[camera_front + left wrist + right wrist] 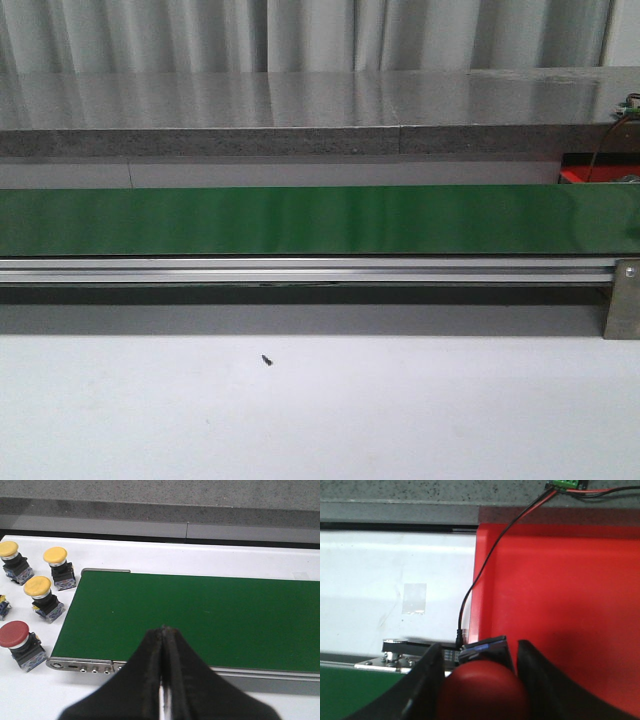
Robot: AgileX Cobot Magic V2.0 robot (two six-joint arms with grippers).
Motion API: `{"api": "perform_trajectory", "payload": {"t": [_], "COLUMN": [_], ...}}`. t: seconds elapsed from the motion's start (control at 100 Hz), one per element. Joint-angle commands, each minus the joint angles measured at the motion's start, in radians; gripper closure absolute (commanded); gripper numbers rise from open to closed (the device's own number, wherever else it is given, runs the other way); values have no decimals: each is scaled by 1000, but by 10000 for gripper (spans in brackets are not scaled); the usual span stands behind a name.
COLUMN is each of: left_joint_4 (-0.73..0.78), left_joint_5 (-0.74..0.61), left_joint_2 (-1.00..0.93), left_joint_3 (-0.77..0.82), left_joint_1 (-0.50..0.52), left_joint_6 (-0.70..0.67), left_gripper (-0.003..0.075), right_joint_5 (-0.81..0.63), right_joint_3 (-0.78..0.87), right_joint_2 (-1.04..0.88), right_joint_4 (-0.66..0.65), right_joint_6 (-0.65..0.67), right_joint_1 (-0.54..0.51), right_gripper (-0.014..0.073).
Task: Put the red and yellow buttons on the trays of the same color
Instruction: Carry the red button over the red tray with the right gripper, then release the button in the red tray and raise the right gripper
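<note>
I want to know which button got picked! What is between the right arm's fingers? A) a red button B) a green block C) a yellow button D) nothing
A: in the right wrist view a red button sits between the right gripper's fingers, beside the red tray.

I saw dim, even light in the front view. Wrist views were brighter; the red button (482, 692) up close was blurred.
</note>
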Motion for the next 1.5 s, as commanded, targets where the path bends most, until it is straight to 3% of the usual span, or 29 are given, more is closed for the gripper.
{"api": "perform_trajectory", "payload": {"t": [0.0, 0.29, 0.82, 0.92, 1.04, 1.14, 1.49], "left_joint_4": [-19, -19, -19, -19, -19, -19, -19], "left_joint_5": [-67, -67, -67, -67, -67, -67, -67], "left_joint_2": [-4, -4, -4, -4, -4, -4, -4], "left_joint_3": [-26, -26, -26, -26, -26, -26, -26], "left_joint_1": [-7, -7, -7, -7, -7, -7, -7], "left_joint_6": [0, 0, 0, 0, 0, 0, 0], "left_gripper": [740, 740, 740, 740, 740, 740, 740], "right_joint_5": [-36, -93, -110, -110, -102, -99, -76], "right_joint_3": [-75, -178, -179, -179, -179, -179, -195], "right_joint_2": [1, 174, 264, 264, 264, 262, 142], "right_joint_4": [33, 23, -26, -26, -26, -26, -11], "right_joint_6": [-17, -17, -17, -17, -17, -17, -15], "right_joint_1": [-6, -6, -6, -6, -6, -6, -6], "right_gripper": [400, 400, 394, 328, 141, 50, 41]}}
